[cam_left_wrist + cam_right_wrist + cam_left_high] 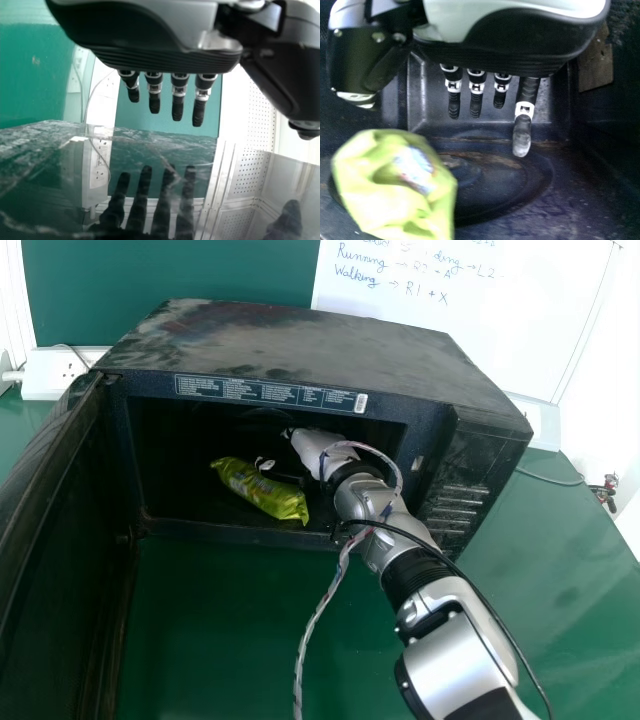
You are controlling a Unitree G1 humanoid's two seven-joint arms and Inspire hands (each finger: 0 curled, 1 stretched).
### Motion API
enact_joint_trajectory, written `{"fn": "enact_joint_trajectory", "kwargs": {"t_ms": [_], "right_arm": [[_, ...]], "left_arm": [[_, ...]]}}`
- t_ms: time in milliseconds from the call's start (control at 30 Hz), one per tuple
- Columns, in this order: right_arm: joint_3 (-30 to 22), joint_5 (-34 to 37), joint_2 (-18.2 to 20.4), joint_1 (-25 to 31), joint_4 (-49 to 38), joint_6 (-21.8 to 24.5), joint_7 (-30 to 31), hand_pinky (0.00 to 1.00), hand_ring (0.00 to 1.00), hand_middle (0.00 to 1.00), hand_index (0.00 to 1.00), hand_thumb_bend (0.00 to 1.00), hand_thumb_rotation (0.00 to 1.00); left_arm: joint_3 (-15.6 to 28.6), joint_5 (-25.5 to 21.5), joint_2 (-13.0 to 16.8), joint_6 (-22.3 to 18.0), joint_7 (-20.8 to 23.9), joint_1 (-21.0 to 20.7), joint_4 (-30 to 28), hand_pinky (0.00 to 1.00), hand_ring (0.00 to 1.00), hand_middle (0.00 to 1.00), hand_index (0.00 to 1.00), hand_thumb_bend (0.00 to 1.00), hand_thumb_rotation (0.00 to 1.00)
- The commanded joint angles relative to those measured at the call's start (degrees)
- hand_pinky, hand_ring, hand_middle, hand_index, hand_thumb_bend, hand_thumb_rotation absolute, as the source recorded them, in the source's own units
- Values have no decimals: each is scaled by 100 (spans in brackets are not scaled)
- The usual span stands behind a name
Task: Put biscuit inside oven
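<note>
Yellow-green packet inside black oven; open right hand near it.

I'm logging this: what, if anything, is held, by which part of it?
Nothing: the right hand and left hand are open, and the packet lies loose in the oven.

- Lime green on the biscuit packet, with a white-and-blue patch.
- Black over the oven, smeared dusty grey on top.
- White print and a striped barcode on the oven's dark label.
- Deep green across the table.
- Blue writing over the white board.
- White and black on right hand; silver-grey and black on left hand, black fingers banded white.
</note>
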Motion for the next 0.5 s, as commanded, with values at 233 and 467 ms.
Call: {"fn": "enact_joint_trajectory", "kwargs": {"t_ms": [233, 467], "right_arm": [[-38, 83, -236, 137, -176, -241, -209, 24, 79, 87, 90, 78, 52], [-185, 261, -512, 429, -501, -565, -310, 24, 75, 85, 86, 76, 50]], "left_arm": [[-9, 115, 22, -85, 5, 67, 48, 64, 79, 91, 92, 80, 100], [-2, 82, 25, -79, -18, 54, 77, 56, 77, 92, 91, 79, 100]]}}
